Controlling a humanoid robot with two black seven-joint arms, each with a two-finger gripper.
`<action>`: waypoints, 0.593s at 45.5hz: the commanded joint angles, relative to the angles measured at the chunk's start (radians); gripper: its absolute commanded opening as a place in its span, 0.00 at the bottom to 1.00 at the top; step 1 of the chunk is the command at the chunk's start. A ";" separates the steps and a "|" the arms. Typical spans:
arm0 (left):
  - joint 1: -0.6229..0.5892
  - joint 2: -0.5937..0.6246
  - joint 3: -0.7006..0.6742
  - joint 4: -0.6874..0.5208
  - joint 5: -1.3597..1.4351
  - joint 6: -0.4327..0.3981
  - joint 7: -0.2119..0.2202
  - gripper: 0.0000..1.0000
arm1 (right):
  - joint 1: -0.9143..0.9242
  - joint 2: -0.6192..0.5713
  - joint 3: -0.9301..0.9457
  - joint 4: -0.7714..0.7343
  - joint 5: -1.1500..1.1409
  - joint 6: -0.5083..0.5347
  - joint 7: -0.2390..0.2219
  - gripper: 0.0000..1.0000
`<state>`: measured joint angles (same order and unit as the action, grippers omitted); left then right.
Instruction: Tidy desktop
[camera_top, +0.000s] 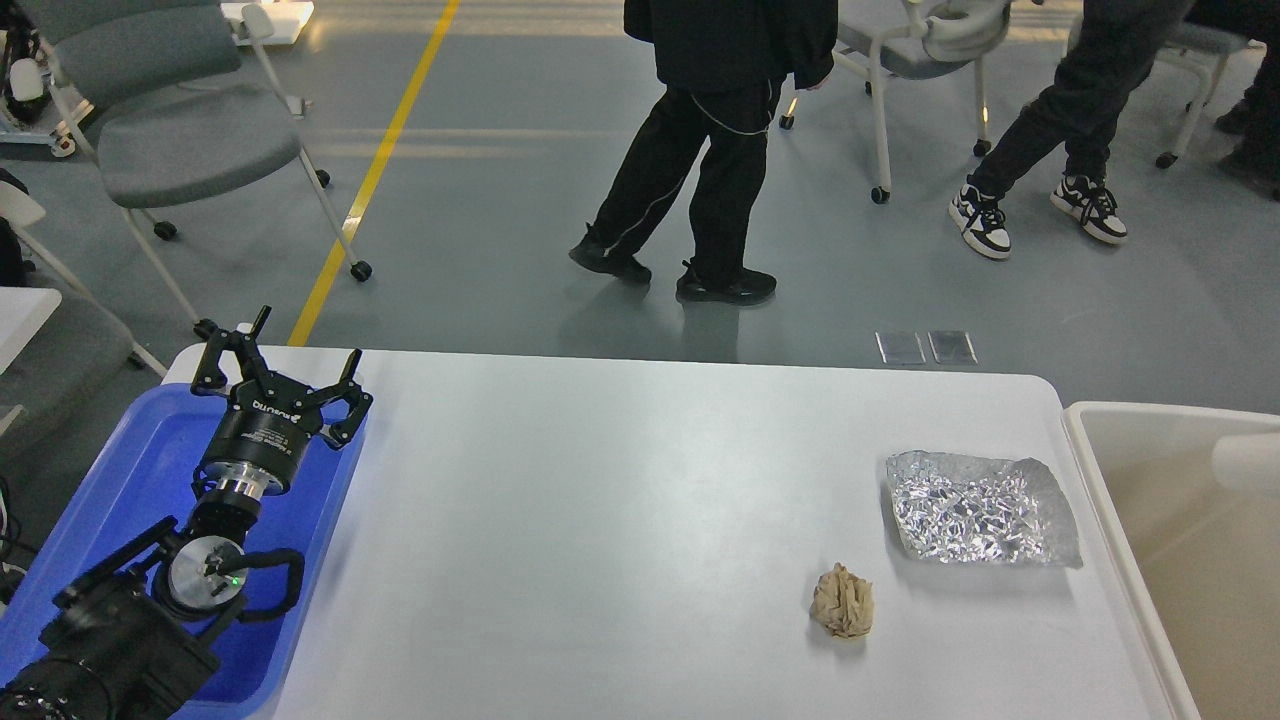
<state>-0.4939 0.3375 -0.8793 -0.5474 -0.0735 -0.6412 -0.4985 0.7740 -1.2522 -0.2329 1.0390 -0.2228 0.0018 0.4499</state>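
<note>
At the left edge, the blue plastic tray lies on the large white rectangular bench; the left arm's black two-finger claw hangs over its far corner, fingers spread wide, holding nothing. The tray's near part is hidden by the arm. Further right, a crumpled tan paper wad sits near a crinkled silver foil sheet. A beige rectangular bin, cut off at the frame's right edge, stands just beside the bench.
</note>
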 joint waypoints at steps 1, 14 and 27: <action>0.000 0.000 -0.001 0.000 0.000 0.000 0.000 1.00 | -0.136 0.171 0.015 -0.247 0.217 0.044 0.004 0.00; 0.000 0.000 0.000 0.001 0.000 0.000 0.000 1.00 | -0.286 0.361 0.076 -0.571 0.318 0.092 -0.011 0.00; 0.000 0.000 -0.001 0.001 0.000 0.000 0.000 1.00 | -0.341 0.594 0.150 -0.936 0.316 0.132 -0.135 0.00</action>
<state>-0.4939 0.3375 -0.8799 -0.5470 -0.0736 -0.6412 -0.4986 0.4922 -0.8444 -0.1415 0.3947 0.0698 0.1017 0.4020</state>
